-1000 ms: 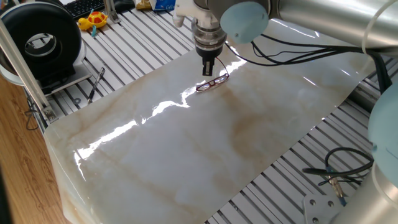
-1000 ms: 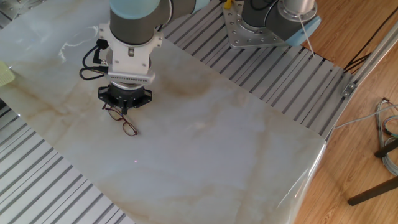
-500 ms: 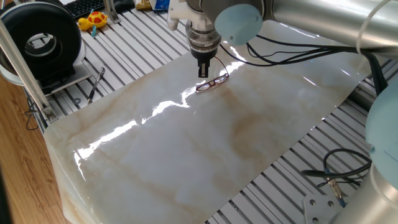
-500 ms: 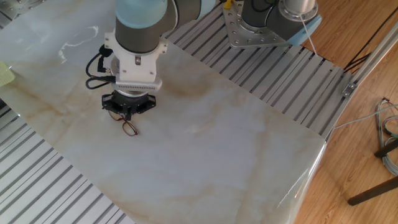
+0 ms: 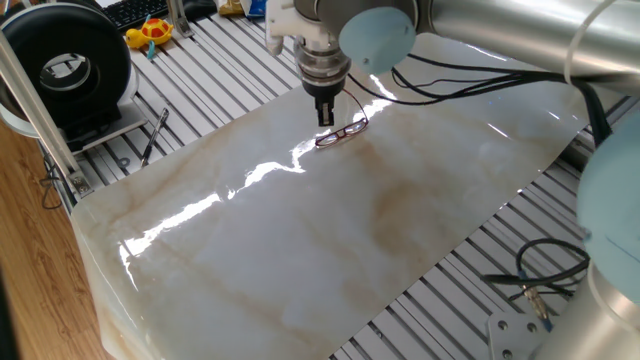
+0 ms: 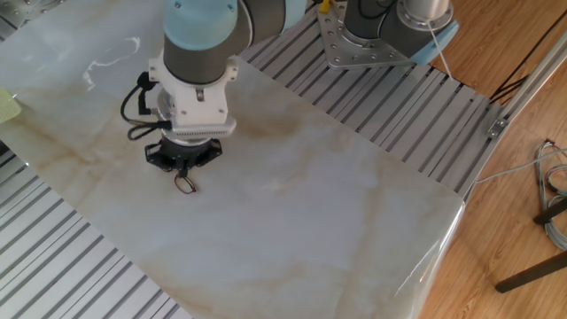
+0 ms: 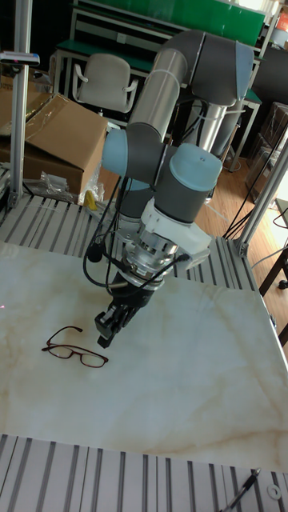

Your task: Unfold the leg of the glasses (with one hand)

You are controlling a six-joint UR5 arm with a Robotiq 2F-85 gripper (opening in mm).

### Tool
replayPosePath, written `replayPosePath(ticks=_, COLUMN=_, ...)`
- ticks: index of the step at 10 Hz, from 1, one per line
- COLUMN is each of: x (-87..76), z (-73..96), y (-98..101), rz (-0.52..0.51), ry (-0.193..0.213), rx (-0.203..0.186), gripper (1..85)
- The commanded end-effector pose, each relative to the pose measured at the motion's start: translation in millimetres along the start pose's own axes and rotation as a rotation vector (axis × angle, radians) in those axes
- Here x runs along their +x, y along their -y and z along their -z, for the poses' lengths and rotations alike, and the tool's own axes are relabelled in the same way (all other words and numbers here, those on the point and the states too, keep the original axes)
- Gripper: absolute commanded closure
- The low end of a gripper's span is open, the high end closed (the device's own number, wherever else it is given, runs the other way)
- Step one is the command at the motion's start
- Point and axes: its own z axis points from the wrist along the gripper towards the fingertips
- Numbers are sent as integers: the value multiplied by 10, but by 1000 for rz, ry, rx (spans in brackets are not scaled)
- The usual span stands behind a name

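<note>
The glasses [image 5: 342, 131] are thin, dark reddish-brown wire-rimmed spectacles lying flat on the marble-patterned sheet [image 5: 300, 240]. In the tall fixed view the glasses [image 7: 76, 352] show both lenses, and one slim leg curves back at their left end. My gripper [image 5: 325, 115] hangs pointing down just left of them, its black fingers close together with nothing seen between them. In the tall fixed view the gripper [image 7: 106, 336] has its tips just above the glasses' right end. From the other side the gripper [image 6: 183, 165] hides most of the glasses [image 6: 185, 183].
A black pen-like tool [image 5: 153, 137] lies on the slatted table left of the sheet. A round black device [image 5: 70, 65] and a yellow toy [image 5: 150, 32] stand at the far left. Loose cables [image 5: 540, 275] lie at the right.
My gripper has slid a little to the left in one fixed view, over the end of the glasses. The glasses lie where they were.
</note>
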Motion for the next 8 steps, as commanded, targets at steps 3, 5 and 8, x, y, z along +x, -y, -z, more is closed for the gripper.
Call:
replayPosePath(ticks=3, x=-112, z=-67, y=76, rz=21, ry=31, rx=-15, gripper=843)
replayPosePath(ticks=5, x=-111, z=-67, y=145, rz=46, ry=30, rx=11, gripper=843)
replayPosePath(ticks=8, x=85, z=-147, y=252, rz=79, ry=32, rx=45, gripper=843)
